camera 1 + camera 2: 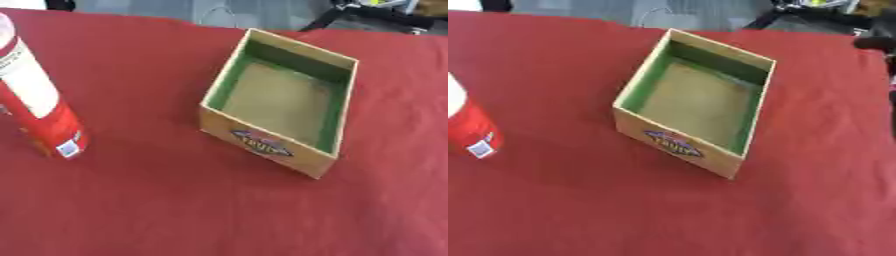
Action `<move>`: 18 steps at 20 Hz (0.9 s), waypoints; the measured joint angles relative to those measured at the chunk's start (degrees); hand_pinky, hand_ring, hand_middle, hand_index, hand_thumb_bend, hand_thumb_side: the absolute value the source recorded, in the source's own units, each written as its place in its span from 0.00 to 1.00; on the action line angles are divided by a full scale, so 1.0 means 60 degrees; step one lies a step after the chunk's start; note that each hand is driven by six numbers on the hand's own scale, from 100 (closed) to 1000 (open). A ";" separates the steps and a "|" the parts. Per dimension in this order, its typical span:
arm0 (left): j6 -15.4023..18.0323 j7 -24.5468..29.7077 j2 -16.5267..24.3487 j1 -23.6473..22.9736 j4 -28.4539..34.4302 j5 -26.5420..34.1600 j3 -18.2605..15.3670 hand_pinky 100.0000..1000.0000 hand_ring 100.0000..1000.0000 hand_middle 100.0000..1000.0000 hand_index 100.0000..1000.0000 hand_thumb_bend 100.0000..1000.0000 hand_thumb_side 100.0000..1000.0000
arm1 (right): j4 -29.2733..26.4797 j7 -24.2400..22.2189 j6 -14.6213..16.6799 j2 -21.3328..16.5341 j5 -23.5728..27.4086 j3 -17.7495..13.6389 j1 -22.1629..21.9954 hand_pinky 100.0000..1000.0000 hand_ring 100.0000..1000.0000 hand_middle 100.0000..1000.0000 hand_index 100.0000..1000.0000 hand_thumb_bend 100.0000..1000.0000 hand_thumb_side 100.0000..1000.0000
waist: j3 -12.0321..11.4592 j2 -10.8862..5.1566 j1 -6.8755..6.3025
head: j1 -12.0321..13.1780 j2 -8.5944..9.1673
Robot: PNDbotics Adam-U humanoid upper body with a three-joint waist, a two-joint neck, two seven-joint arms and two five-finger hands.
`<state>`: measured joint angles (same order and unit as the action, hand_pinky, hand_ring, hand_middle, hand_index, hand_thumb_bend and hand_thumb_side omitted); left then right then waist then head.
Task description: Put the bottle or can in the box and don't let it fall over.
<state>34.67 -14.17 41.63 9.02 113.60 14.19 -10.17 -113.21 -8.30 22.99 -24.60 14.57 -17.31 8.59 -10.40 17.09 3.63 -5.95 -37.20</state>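
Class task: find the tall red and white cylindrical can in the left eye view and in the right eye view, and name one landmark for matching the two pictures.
Left eye view: the red and white can stands at the left edge, most of it showing.
Right eye view: only its lower part shows, cut by the left edge.
Shared landmark: the open cardboard box with green inner walls, right of the can on the red tablecloth.

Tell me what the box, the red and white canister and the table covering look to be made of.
Box: probably light wood or stiff board, matte tan walls, green-painted inner sides, printed logo on the front.
Canister: likely cardboard or metal with a smooth red and white printed label; cannot tell which.
Table covering: red cloth, matte, with soft wrinkles.
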 measured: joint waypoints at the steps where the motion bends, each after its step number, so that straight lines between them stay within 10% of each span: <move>1: -0.0044 -0.0115 0.0164 -0.0004 0.0001 -0.0075 -0.0007 0.36 0.76 0.72 0.78 0.07 0.42 | 0.0000 0.0004 0.0006 -0.0020 -0.0027 -0.0008 0.0000 1.00 0.71 0.84 0.95 0.00 0.63 | -0.0032 0.0015 0.0003 | -0.0004 0.0006; 18: -0.1125 -0.0365 0.2310 0.0118 0.0021 -0.0882 0.0062 0.34 0.77 0.73 0.80 0.00 0.50 | 0.0000 0.0033 0.0031 -0.0141 -0.0066 -0.0028 -0.0004 1.00 0.70 0.84 0.95 0.00 0.63 | -0.0102 -0.0043 -0.0100 | 0.0038 0.0182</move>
<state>27.92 -16.36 55.49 9.73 113.73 8.89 -9.80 -113.21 -8.10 23.17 -25.44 14.17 -17.48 8.56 -11.01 16.83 3.02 -5.72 -36.11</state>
